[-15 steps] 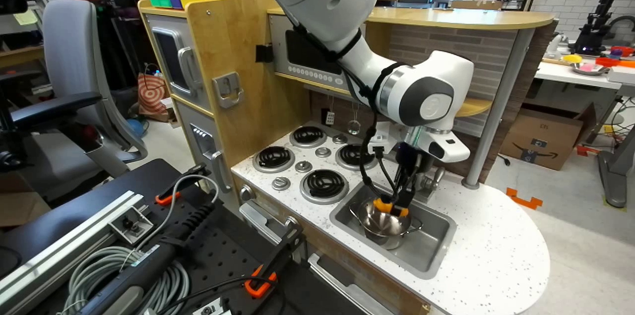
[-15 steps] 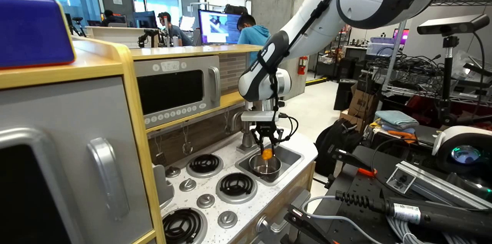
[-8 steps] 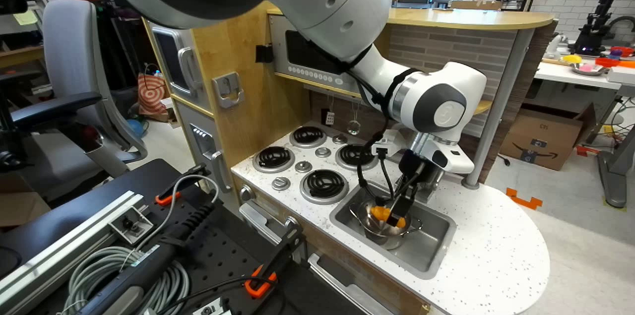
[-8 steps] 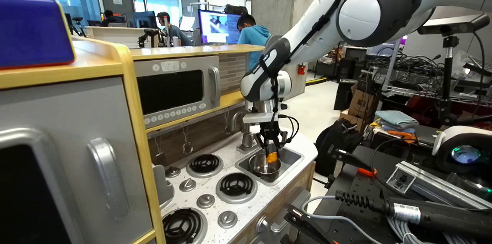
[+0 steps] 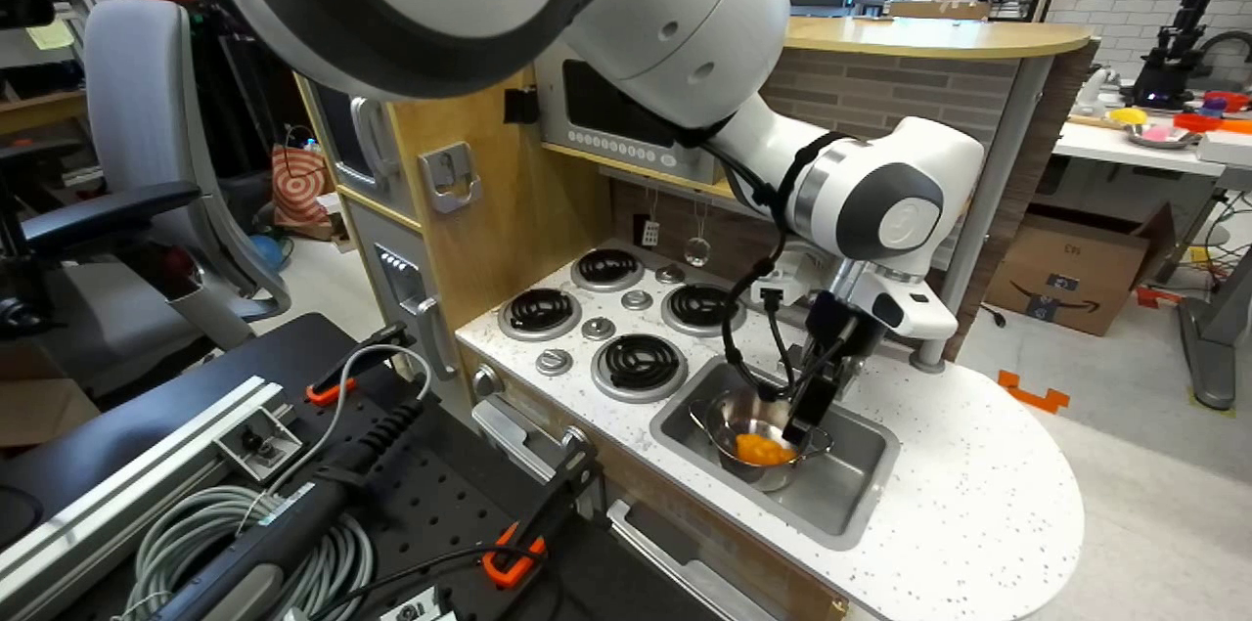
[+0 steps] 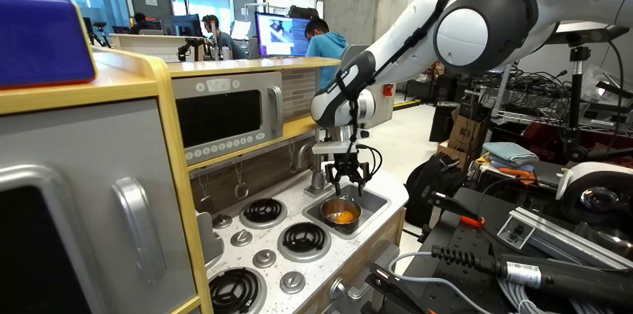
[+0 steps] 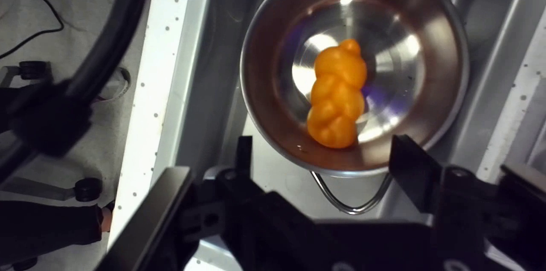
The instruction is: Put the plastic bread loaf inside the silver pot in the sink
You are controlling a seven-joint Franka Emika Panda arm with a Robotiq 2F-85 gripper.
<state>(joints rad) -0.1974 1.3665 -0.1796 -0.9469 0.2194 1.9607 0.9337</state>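
Well, my gripper (image 6: 349, 189) is spread wide, and its two black fingers (image 7: 413, 170) hold just air. They hang near one edge of the silver pot (image 7: 260, 79), pointing down. One finger covers a bit of the rim in the wrist view, and I can't tell if it touches. A shiny handle (image 7: 358, 210) of the pot shows in the gap between my fingers. Past my fingertips, down inside the pot, lies the orange bread loaf (image 7: 337, 100), all bumpy. Under me, around the pot, is the grey sink (image 5: 851, 474). The faucet (image 6: 318, 183) stands near my gripper, beside the sink. Farther off from me are the black stove burners (image 5: 639, 364).
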